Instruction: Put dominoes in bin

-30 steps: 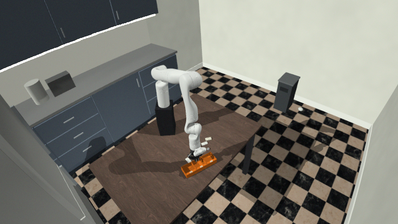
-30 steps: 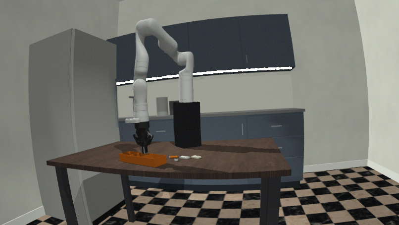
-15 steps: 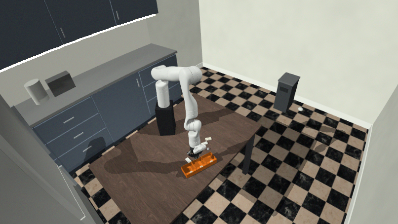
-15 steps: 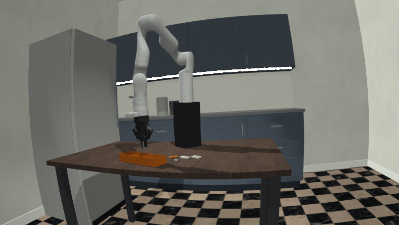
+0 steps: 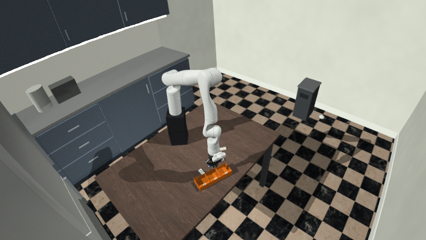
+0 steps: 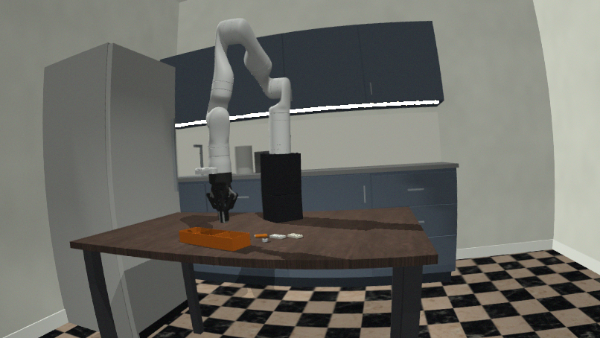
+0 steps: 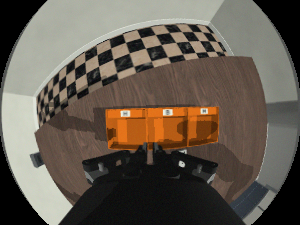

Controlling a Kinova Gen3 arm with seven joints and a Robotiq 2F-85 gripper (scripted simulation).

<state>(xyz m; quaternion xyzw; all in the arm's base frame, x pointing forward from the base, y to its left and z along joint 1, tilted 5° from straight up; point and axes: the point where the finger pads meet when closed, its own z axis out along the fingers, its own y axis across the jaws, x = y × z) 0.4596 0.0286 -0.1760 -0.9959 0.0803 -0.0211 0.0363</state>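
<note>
The Kinova arm reaches from its black pedestal (image 6: 293, 167) out over the dark wooden table (image 6: 356, 247) and hangs its gripper (image 6: 223, 218) straight down above the orange bin (image 6: 218, 240), apart from its rim and over its far side in the exterior view. The fingers are drawn in to a narrow gap, nearly together, and nothing can be made out between them; a thin piece there would be too small to tell. In the wrist view the gripper (image 7: 150, 155) looks down on the orange bin (image 7: 162, 136), which is one long tray split into three compartments in a row, each with a small white label on its far wall; the middle one is B, and all three look empty. In the exterior view two white dominoes (image 6: 277, 236) (image 6: 295, 235) lie flat on the table side by side, just beyond the right end of the bin, with a small orange piece (image 6: 260, 234) and a small pale round piece (image 6: 265, 240) between them and the bin. From the top view another small white piece (image 5: 201, 171) lies on the table just beside the bin's long wall.
</note>
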